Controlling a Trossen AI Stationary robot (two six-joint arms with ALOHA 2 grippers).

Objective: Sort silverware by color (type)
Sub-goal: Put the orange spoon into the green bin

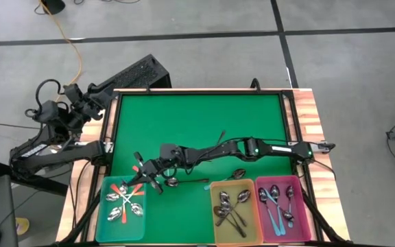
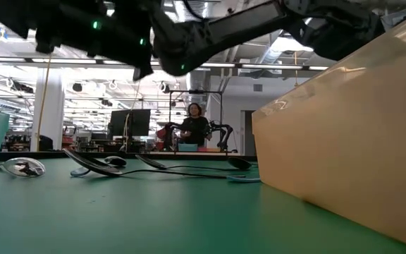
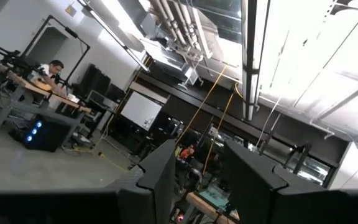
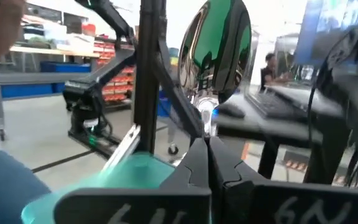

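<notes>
— Which arm has the work?

— The right one. It reaches across the green mat towards 9 o'clock in the high view, and the right gripper hangs just at the teal bin's 1 o'clock corner. Its fingers are pinched tight on a spoon.

— How does that spoon lie?

— Upright across the fingers, shiny bowl pointing up, handle down in the pinch. I cannot tell the handle's colour.

— So where must it go?

— If it is an orange-red one, I judge the bin's middle lies at about 7 o'clock from the gripper, near. The orange-red spoons already lie there.

— And the left arm?

— Folded off the table at 9 o'clock. The left gripper points sideways and a little up, fingers apart with nothing between them. It is much farther from everything.

— Anything left on the mat?

— Loose spoons at 3 o'clock of the right gripper, near.
</notes>
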